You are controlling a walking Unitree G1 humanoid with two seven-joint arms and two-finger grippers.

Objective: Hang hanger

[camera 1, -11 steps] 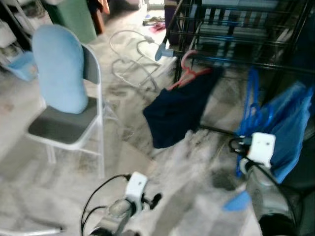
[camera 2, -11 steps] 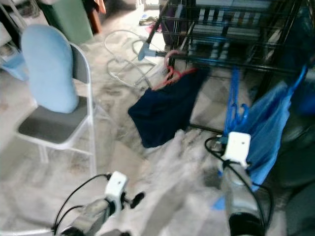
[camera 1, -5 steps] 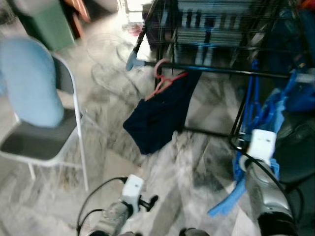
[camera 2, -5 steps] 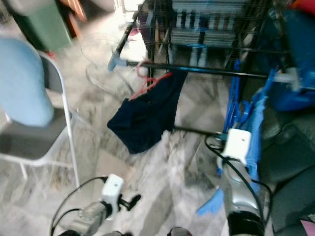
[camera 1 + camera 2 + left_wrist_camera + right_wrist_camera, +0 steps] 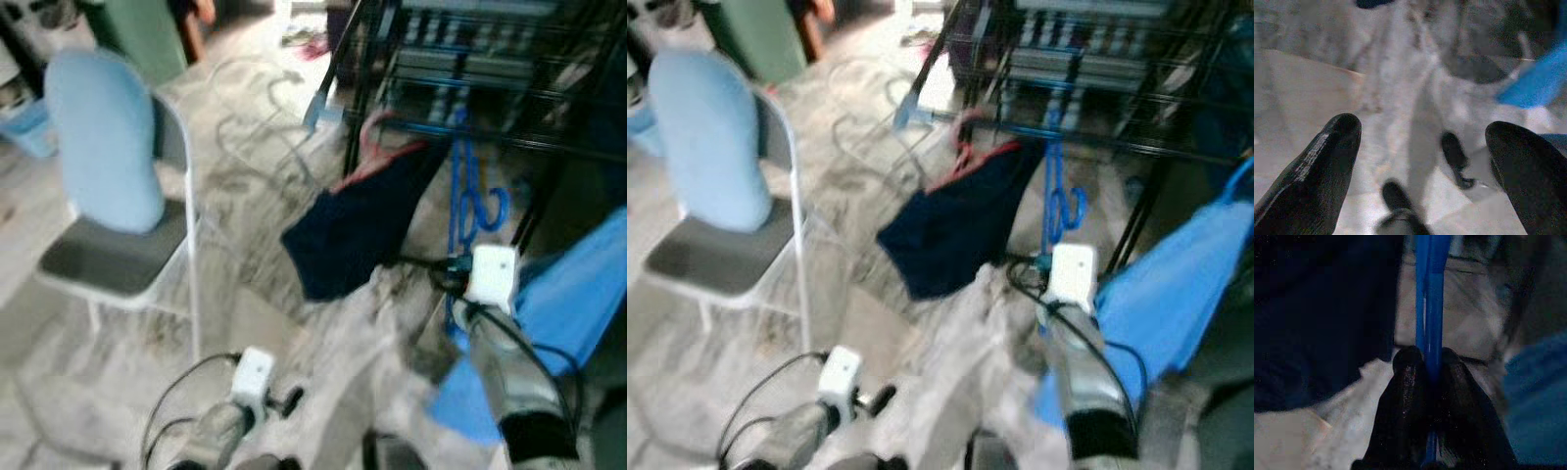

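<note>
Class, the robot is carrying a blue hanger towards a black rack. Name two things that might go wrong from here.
1. The right gripper pinches the thin blue hanger between its fingertips alone; it might twist or slip out.
2. A dark garment on a pink hanger already hangs on the rack close by; the hook might snag it.

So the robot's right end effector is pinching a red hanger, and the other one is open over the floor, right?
Not quite: the hanger pinched by the right end effector is blue, not red. The right wrist view shows the blue hanger clamped between its black fingers. The red hanger already hangs on the black rack with a dark garment. The left end effector is indeed open over the floor.
</note>
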